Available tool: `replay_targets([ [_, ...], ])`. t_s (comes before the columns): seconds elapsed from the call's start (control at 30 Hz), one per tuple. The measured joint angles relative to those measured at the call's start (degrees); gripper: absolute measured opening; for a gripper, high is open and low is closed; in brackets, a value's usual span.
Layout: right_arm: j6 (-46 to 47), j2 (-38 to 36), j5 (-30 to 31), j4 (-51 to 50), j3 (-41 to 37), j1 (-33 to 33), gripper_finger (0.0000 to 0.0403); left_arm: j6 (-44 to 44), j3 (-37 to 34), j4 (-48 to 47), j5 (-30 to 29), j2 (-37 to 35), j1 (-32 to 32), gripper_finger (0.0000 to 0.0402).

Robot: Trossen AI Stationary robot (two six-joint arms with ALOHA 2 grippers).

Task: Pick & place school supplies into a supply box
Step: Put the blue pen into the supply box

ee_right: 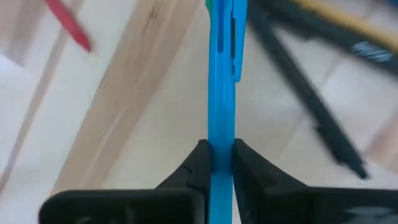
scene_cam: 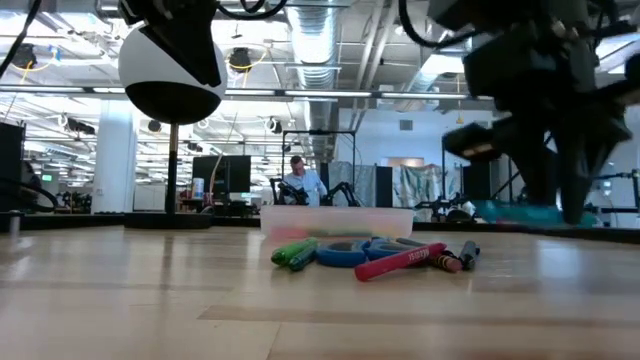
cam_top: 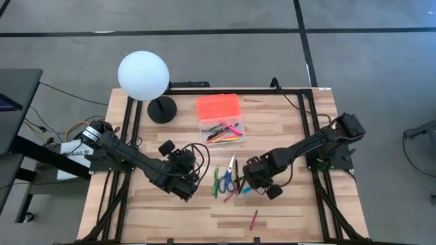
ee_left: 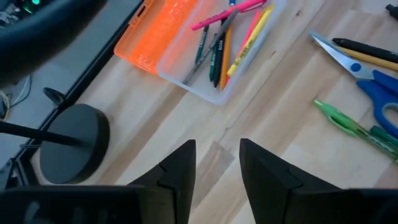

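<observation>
Blue plastic fills the right wrist view: the right gripper (ee_right: 216, 163) has its jaws pinched on a blue pen (ee_right: 221, 87), lengthwise, probably so it can lie flat among the others. It sits mid-desk, beside the loose scissors (cam_top: 230, 178) and green pen (cam_top: 216, 182). The supply box (cam_top: 220, 127), toward the desk's far edge, lies open with its orange lid (cam_top: 218, 106) folded back and several pens inside. The left gripper (ee_left: 216, 168) waits nearby, jaws spread, empty. One red pen (cam_top: 255, 219) lies near the front edge.
</observation>
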Motion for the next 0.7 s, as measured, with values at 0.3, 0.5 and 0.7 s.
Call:
replay_targets([
  [0.3, 1.81, -8.89, 5.73, 0.66, 0.15, -4.96, 0.0025, -8.65, 0.00, -8.06, 0.16, 0.02, -0.19, 0.0119],
  [0.5, 1.79, -12.63, 10.55, 5.40, 0.24, -13.81, 0.0033, -11.11, -0.02, -10.67, 0.05, 0.02, -0.56, 0.0119],
  [0.7, 0.45, -11.66, 10.38, 11.12, 1.47, -22.74, 0.0028, -11.33, -0.02, -10.66, -1.42, 0.02, -0.47, 0.0119],
])
